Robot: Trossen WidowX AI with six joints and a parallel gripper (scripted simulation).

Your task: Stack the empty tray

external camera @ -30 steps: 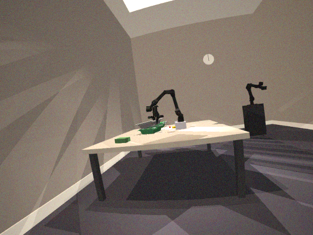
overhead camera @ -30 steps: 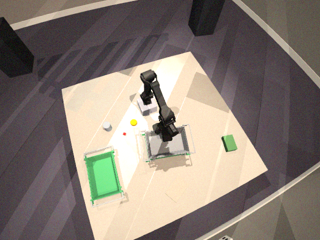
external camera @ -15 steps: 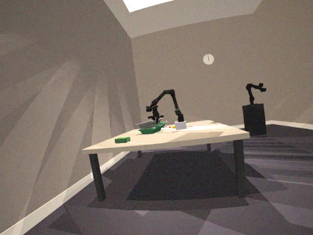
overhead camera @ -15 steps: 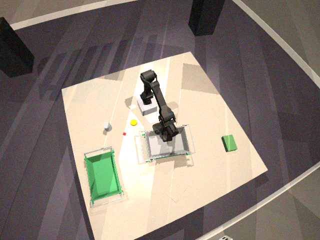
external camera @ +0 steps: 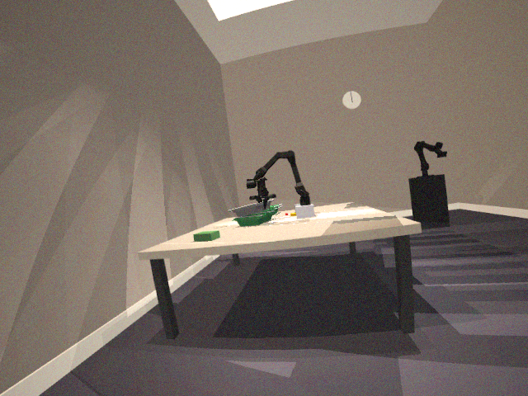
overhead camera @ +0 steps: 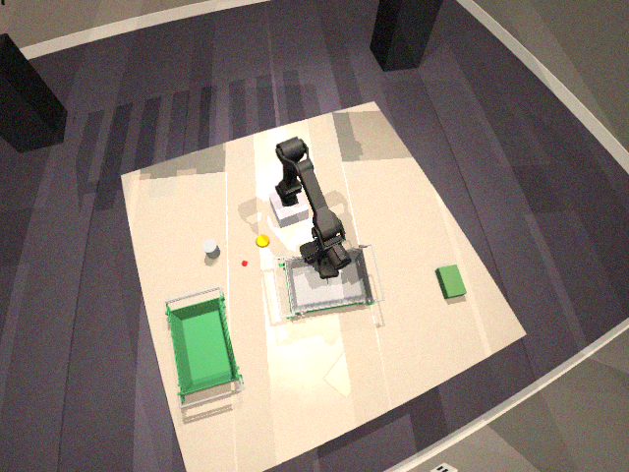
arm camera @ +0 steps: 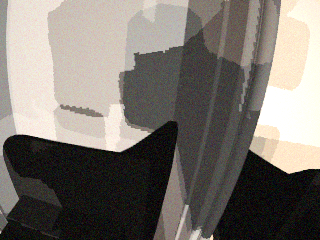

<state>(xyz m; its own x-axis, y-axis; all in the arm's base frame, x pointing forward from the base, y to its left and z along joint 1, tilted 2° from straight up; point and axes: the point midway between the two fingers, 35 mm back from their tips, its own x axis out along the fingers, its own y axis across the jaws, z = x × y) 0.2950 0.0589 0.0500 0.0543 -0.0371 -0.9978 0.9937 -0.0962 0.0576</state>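
A grey tray is above a green tray, nearly lined up with it. My gripper is shut on the grey tray's wall on the side toward the arm base; the wall passes between the fingers in the wrist view. Wire bars show past both ends of the stack, one at the right; which tray each belongs to is unclear. The grey tray hides the lower tray's inside and any blocks. Whether the trays touch cannot be told.
A second green tray with an empty inside stands at the left, its wires over its ends. A green block lies at the right. A grey cylinder, a yellow piece and a small red block are left of the arm.
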